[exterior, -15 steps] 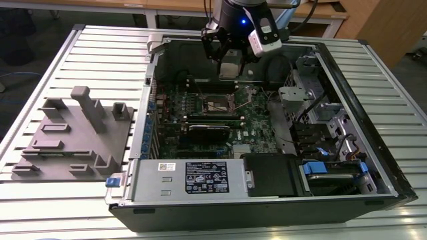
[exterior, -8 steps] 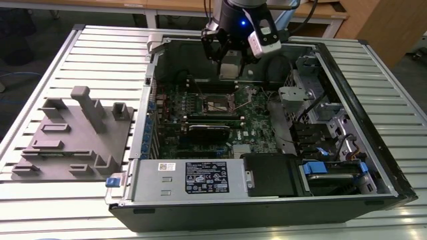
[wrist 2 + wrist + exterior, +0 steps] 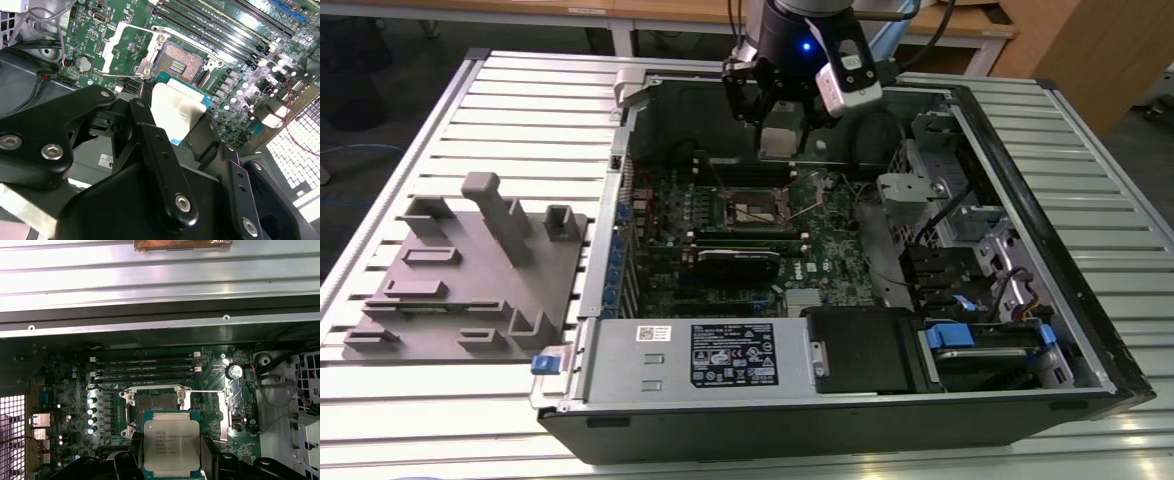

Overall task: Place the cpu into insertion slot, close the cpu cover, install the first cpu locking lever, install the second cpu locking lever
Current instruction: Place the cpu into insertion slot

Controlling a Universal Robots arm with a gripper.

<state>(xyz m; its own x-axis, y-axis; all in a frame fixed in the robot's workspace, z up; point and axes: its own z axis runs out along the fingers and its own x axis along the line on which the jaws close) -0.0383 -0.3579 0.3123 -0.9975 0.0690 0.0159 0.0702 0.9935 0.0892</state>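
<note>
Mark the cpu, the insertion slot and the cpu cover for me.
Silvery-grey square cpu (image 3: 171, 447): first wrist view, centre of its metal top.
Dark-framed square insertion slot (image 3: 180, 60): second wrist view, tan-gold pin field.
Thin metal cpu cover frame (image 3: 110, 50): second wrist view, its side bar, swung open.

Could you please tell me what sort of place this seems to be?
Probably a robotics lab or workshop: an open computer case lies on a slatted metal table, wooden desks stand beyond it, and the gripper holds the cpu.

Silvery cpu (image 3: 171, 447) aloft near the open insertion slot (image 3: 156, 407)
</note>
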